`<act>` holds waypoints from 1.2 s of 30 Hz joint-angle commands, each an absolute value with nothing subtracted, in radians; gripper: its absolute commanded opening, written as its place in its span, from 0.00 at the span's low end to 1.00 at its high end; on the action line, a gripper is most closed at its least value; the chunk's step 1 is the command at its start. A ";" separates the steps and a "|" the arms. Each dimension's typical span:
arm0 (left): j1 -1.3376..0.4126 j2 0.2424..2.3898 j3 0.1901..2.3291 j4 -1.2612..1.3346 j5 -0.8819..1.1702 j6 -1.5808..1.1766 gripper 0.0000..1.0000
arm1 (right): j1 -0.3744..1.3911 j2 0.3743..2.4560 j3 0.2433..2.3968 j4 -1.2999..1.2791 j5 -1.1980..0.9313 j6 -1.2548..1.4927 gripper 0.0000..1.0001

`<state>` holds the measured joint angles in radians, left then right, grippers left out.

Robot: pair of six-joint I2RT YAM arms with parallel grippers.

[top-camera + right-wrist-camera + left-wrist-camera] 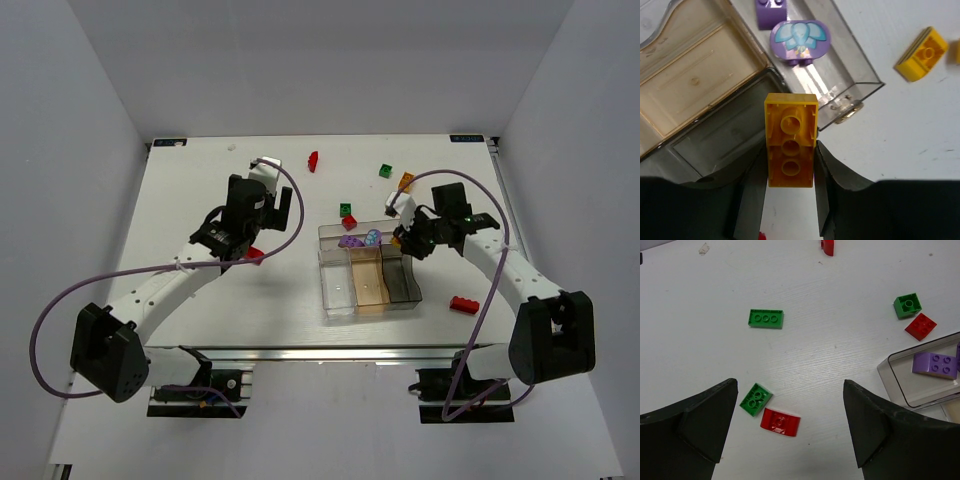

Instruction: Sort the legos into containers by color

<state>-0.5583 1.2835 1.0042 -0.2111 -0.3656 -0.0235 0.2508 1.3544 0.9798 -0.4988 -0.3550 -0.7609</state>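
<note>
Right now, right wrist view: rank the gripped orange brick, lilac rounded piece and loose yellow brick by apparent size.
1. orange brick, though it is nearest the camera, so its true rank is unsure
2. lilac rounded piece
3. yellow brick

Setting: robotics lab test cell. Evidence: plain white table (180,190) boxed in by bare white wall panels (60,150); left arm (165,288) and right arm (515,280) bolted to an aluminium rail (330,352) at its near edge; purple cables (35,345) looped loose
</note>
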 commanded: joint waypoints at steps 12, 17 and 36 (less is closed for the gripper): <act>-0.560 1.276 1.015 -0.224 -0.354 -0.023 0.96 | 0.290 1.348 0.881 -0.578 -0.413 -0.755 0.42; -0.560 1.269 1.019 -0.225 -0.351 -0.023 0.96 | 0.295 1.344 0.893 -0.571 -0.411 -0.718 0.62; -0.560 1.255 1.017 -0.225 -0.364 -0.012 0.96 | 0.252 1.771 1.391 -0.416 -0.132 -0.239 0.89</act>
